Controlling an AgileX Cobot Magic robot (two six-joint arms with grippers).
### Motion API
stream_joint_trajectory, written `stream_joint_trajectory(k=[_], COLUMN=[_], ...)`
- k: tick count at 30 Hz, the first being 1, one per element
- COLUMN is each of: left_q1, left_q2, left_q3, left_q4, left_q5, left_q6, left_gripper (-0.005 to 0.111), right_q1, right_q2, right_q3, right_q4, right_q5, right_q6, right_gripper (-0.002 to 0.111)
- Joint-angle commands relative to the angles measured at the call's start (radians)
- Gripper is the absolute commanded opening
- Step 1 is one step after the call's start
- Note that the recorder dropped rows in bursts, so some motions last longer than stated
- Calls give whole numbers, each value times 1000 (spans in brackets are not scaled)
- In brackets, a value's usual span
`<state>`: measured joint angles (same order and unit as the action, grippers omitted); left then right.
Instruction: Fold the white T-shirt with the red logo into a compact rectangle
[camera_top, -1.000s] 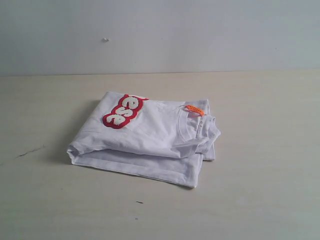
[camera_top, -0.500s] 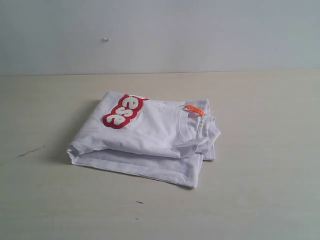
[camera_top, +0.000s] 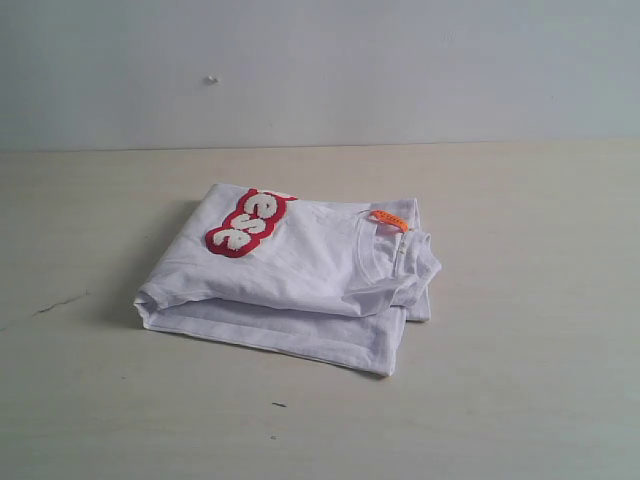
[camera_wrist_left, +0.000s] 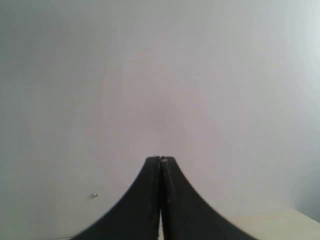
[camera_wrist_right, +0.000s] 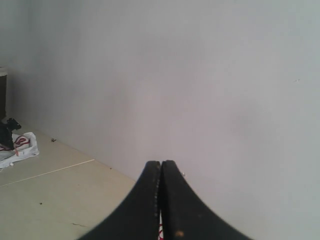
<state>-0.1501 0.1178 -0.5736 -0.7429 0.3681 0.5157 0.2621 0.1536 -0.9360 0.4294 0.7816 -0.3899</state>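
Observation:
The white T-shirt (camera_top: 300, 275) lies folded into a thick, roughly rectangular stack in the middle of the table. Part of the red logo (camera_top: 250, 224) shows on its top layer at the far left corner. The orange tag (camera_top: 389, 220) and collar face up at the right end. Neither arm appears in the exterior view. In the left wrist view, the left gripper (camera_wrist_left: 160, 160) is shut and empty, facing a bare wall. The right gripper (camera_wrist_right: 161, 163) is likewise shut with nothing held, and a thin red-and-white sliver shows below its fingers.
The light wooden table (camera_top: 520, 380) spreads around the shirt, with a grey wall (camera_top: 400, 70) behind it. A small speck (camera_top: 211, 79) sits on the wall. In the right wrist view a white-and-red cloth (camera_wrist_right: 22, 147) and a dark object (camera_wrist_right: 6, 132) lie far off.

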Motion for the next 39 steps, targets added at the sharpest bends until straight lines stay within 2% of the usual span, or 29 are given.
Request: stream_joint_trajectory(k=[1,14,17,21,23,33,39], left_q1=[3,109,128,140,140,140,140], left_q2=[-5,-118,-118,-118,-118,-118,-118], left_q3=[7,7,4,4,4,9,106], left_q4=[-1,34,213,637,802,798,798], left_q5=[3,3,3,3,3,3,3], left_q6=[1,1,1,1,1,1,1], left_gripper=[0,0,0,0,0,0,0], right_q1=[0,0,0,0,0,0,0], right_q2=[-3,-3,-3,-3,-3,-3,-3], right_q3=[1,1,1,1,1,1,1], right_q4=[-4,-4,-4,-4,-4,-4,-4], right_q5=[-1,-1,-1,-1,-1,-1,-1], right_q6=[2,2,2,2,2,2,2], right_gripper=[0,0,0,0,0,0,0])
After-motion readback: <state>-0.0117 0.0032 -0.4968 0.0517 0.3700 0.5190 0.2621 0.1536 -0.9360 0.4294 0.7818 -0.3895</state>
